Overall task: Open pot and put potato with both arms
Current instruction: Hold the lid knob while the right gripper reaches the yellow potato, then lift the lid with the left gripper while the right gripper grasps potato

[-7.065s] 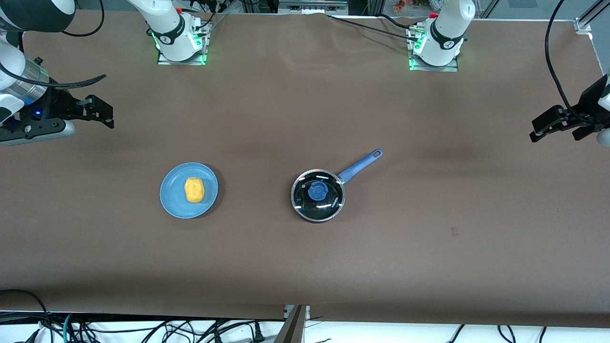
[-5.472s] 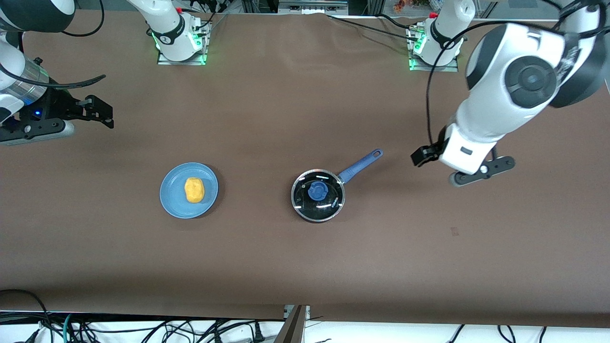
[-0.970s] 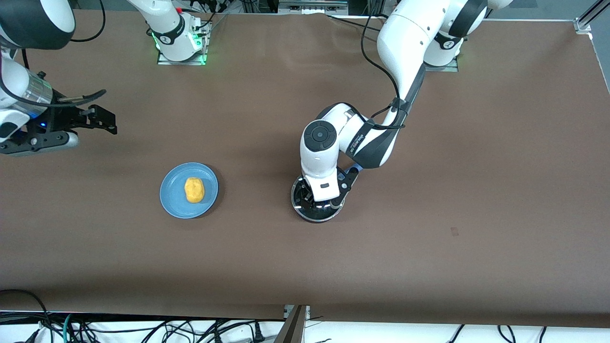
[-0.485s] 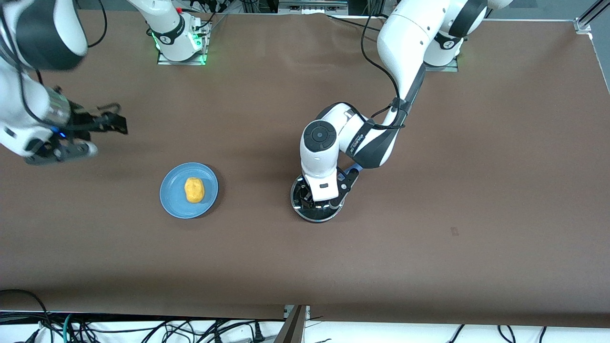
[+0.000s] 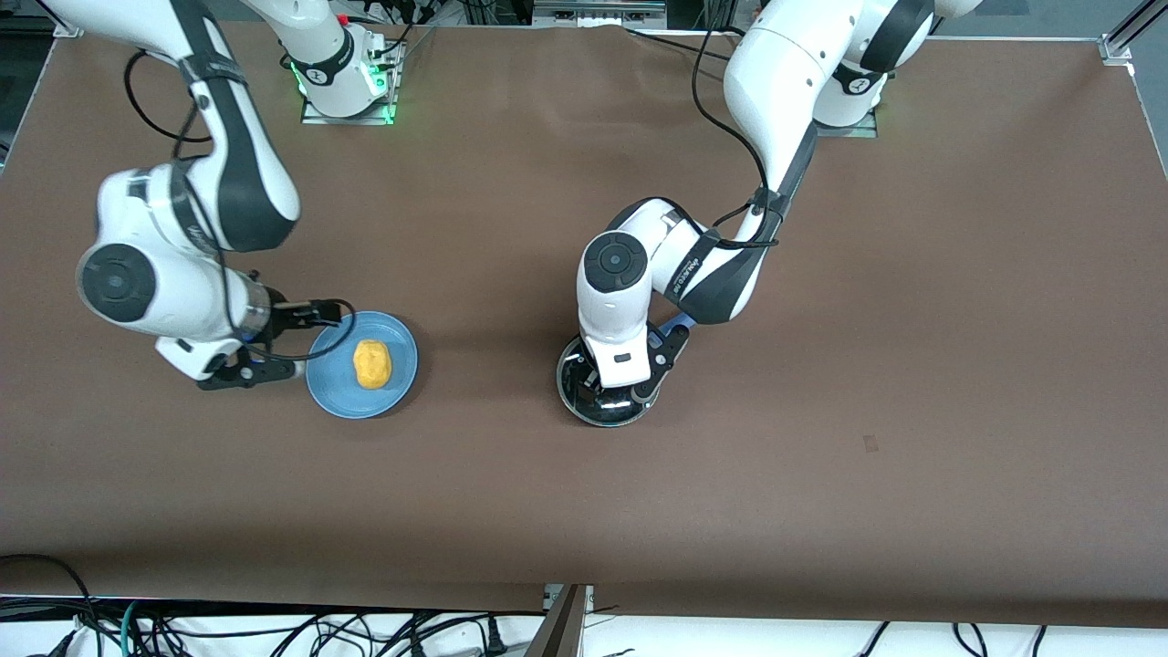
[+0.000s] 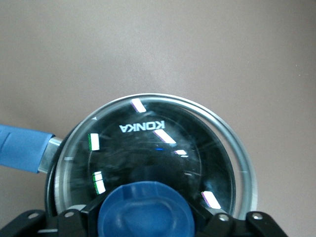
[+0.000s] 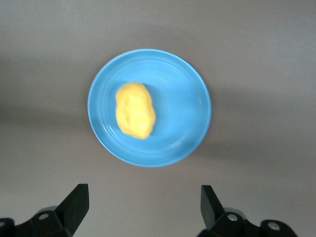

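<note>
Front view: left gripper (image 5: 620, 388) clamps lid knob (image 6: 144, 210); right gripper (image 7: 143, 207) spread beside plate (image 5: 328, 397).

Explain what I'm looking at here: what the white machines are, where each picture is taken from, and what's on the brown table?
Two white robot arms stand at a brown table, each ending in a two-finger pincer. The wide picture looks down from a high camera facing them; the other two come from cameras on the arms' wrists.

The left pincer is down on a black pot with a blue handle. Its wrist view shows the fingers on either side of the blue knob of the glass lid; the lid looks shifted on the pot's rim.

The right pincer hangs open over the edge of a light-blue plate, toward the right arm's end of the table. A yellow potato lies on that plate, untouched.
</note>
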Motion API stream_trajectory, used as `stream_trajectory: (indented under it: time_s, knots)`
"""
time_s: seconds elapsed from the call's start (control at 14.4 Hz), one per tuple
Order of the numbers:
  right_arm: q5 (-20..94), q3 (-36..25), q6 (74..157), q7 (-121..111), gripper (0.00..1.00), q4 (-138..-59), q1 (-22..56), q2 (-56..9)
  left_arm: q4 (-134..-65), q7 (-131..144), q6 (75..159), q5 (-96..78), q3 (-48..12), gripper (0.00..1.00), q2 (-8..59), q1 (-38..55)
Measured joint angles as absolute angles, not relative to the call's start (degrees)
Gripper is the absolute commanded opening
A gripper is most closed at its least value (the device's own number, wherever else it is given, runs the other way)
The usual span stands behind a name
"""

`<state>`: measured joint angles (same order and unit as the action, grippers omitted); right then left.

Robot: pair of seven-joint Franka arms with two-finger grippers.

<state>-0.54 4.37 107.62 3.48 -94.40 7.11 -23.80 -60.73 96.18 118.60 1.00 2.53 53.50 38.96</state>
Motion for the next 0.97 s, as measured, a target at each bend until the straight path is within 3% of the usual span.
stream_trajectory:
  time_s: [0.42,0.97]
  knots:
    - [-0.5,4.4,118.5,8.6,1.0,-95.9,8.6,-31.6,-60.7,95.5,118.5,1.0,2.8,0.3,53.6,38.8]
    - [-0.5,4.4,125.2,10.0,0.99,-95.9,9.5,-36.3,-59.6,91.7,115.8,1.0,2.8,0.3,53.5,37.5]
